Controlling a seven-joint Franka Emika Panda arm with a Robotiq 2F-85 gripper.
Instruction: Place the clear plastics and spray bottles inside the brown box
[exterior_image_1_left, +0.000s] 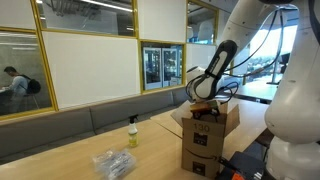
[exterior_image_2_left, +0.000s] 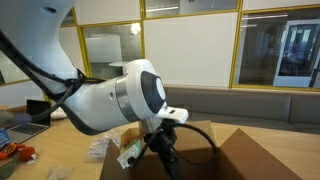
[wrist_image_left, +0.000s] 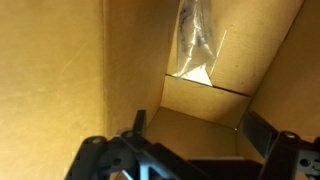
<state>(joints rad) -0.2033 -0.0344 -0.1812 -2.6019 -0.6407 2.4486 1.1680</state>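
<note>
The brown box (exterior_image_1_left: 205, 140) stands on the wooden table, and it also shows in an exterior view (exterior_image_2_left: 250, 155). My gripper (exterior_image_1_left: 204, 101) hangs at the box's open top. In the wrist view the gripper (wrist_image_left: 197, 125) is open and empty, with both fingers inside the cardboard walls. A piece of clear plastic (wrist_image_left: 194, 38) lies against the cardboard ahead of the fingers. A small spray bottle (exterior_image_1_left: 132, 132) with a black top stands on the table beside the box. A crumpled clear plastic (exterior_image_1_left: 115, 163) lies near it, and it also shows in an exterior view (exterior_image_2_left: 100, 148).
A grey bench (exterior_image_1_left: 90, 122) runs along the glass wall behind the table. The robot's white body (exterior_image_1_left: 295, 110) fills the side of the view. Small items (exterior_image_2_left: 18, 153) lie at the table's far end.
</note>
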